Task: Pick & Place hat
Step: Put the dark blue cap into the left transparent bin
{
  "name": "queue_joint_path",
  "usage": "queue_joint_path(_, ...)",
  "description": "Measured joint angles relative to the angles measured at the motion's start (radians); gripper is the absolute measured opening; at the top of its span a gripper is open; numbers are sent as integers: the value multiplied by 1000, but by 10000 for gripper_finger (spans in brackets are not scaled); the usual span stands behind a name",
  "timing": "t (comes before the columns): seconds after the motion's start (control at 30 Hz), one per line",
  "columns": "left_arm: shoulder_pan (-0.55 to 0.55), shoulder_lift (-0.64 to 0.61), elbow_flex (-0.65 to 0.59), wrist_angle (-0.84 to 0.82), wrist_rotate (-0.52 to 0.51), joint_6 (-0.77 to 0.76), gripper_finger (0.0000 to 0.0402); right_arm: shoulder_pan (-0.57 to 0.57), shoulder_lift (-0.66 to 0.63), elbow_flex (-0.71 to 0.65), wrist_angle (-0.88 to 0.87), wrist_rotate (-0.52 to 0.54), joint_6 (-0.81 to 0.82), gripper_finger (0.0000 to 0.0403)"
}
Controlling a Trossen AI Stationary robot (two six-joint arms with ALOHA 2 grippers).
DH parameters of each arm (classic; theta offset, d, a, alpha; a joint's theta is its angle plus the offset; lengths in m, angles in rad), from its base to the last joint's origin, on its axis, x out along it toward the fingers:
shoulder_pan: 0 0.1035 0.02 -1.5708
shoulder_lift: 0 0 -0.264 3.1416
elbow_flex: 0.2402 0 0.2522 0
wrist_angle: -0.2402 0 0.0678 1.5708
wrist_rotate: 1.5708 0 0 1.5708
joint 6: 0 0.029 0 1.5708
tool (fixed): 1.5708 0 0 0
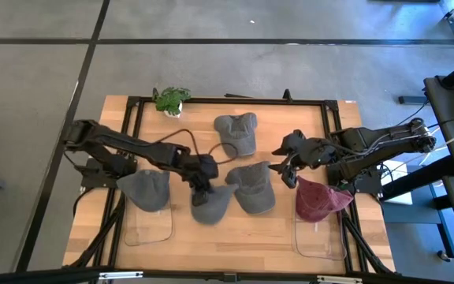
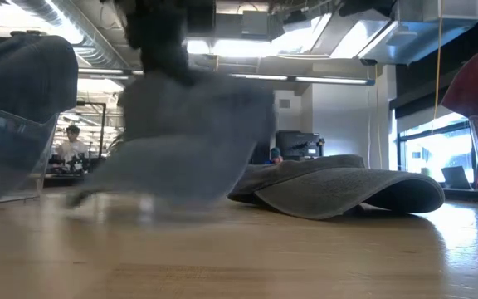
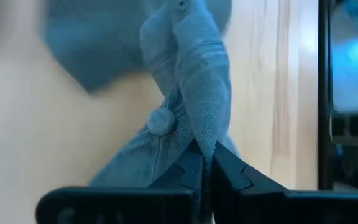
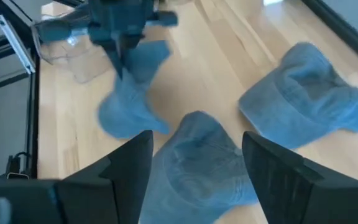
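Two arms work over the table (image 1: 235,237). Near its front edge, the left gripper (image 1: 201,187) pinches a grey hat (image 1: 210,203) by its crown, fingers closed on soft, light cloth that sags; a fold near the button grips best. Farther right, the right gripper (image 1: 284,167) hovers spread wide above another hat (image 1: 252,188)

Two dark, near-black jointed arms, chunky at the joints, black cables looping alongside. Left claw (image 3: 207,163): matte black fingers with notched, stepped inner edges. Right claw (image 4: 196,163): broad, flat, dark angular fingers.
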Motion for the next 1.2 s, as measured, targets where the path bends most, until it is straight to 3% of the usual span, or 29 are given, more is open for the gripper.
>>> queue_joint_path(0.27, -28, -175, 1, 244, -359, 60, 5, 0, -1, -10, 66, 9, -86, 247)
queue_joint_path(0.4, -40, -230, 1, 343, -474, 121, 5, 0, -11, -81, 162, 14, -83, 247)
queue_joint_path(0.67, -59, -252, 1, 440, -534, 273, 4, -34, -26, -226, 512, -118, -2, 247)
queue_joint_path(0.97, -72, -252, 1, 524, -541, 350, 4, -72, -26, -248, 530, -96, 87, 247)
queue_joint_path(1.2, -74, -252, 1, 603, -715, 355, 4, -62, -26, -248, 612, -119, 92, 219)
